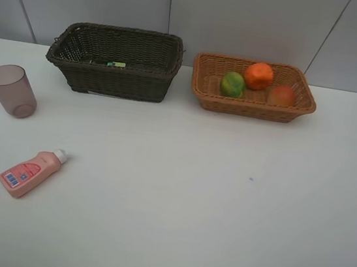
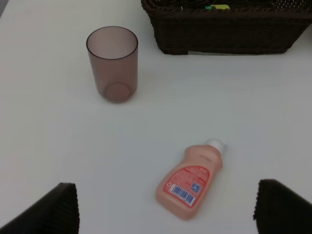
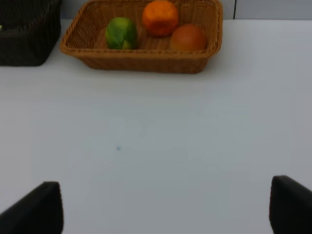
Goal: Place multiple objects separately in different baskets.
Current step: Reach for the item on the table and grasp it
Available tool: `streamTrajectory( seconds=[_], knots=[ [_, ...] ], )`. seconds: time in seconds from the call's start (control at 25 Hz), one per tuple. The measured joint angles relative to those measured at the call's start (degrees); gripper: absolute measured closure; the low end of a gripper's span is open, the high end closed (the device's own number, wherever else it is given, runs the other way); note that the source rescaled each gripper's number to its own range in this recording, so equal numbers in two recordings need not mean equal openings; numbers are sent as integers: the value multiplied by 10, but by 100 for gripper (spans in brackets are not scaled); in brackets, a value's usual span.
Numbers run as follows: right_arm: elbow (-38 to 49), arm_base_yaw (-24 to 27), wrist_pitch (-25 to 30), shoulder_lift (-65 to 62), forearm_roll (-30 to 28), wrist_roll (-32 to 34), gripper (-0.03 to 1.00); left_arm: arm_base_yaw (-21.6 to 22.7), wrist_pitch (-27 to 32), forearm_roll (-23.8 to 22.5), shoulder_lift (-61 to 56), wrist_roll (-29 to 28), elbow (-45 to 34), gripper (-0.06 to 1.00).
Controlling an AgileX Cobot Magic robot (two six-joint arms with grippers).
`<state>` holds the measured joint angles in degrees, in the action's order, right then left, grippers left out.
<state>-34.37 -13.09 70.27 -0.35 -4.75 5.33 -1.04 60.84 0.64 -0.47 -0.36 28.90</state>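
wicker in two shades tells how far things are: the light basket (image 1: 254, 110), far ahead of the right claw (image 3: 165, 204), already carries the tangerine (image 1: 259, 75), the green-yellow fruit (image 1: 232, 84) and the red-orange fruit (image 1: 282, 94), so the fruit half looks done. the dark basket (image 1: 116, 84) sits well ahead of the left claw (image 2: 165, 195); a bit of green shows inside it, too hidden to name. what is left lies on the white table (image 1: 221, 211). the pink bottle (image 1: 30, 173) is on its side just below and ahead of the left claw, in line with the gap between its spread fingers (image 2: 53, 209). the mauve cup (image 1: 12, 90) stands upright farther ahead and off to one side. both claws are released and carry nothing, the right one over bare table. the step in hand seems to be picking the bottle. the next move likely calls for the left claw to drop, turn across the slanted body, clench, then carry it over the dark rim.
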Motion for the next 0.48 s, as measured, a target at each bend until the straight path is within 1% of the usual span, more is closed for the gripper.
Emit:
streamTrajectory(
  seconds=[0.12, 0.2, 0.48],
  knots=[
    [14, 0, 0, 0, 4, -6, 8, 0, 0, 0, 0, 0, 0, 3],
    [15, 0, -11, 0, 4, -11, 8, 0, 0, 0, 0, 0, 0, 3],
    [32, 0, -75, 0, 6, -15, 8, 0, 0, 0, 0, 0, 0, 3]
  ],
)
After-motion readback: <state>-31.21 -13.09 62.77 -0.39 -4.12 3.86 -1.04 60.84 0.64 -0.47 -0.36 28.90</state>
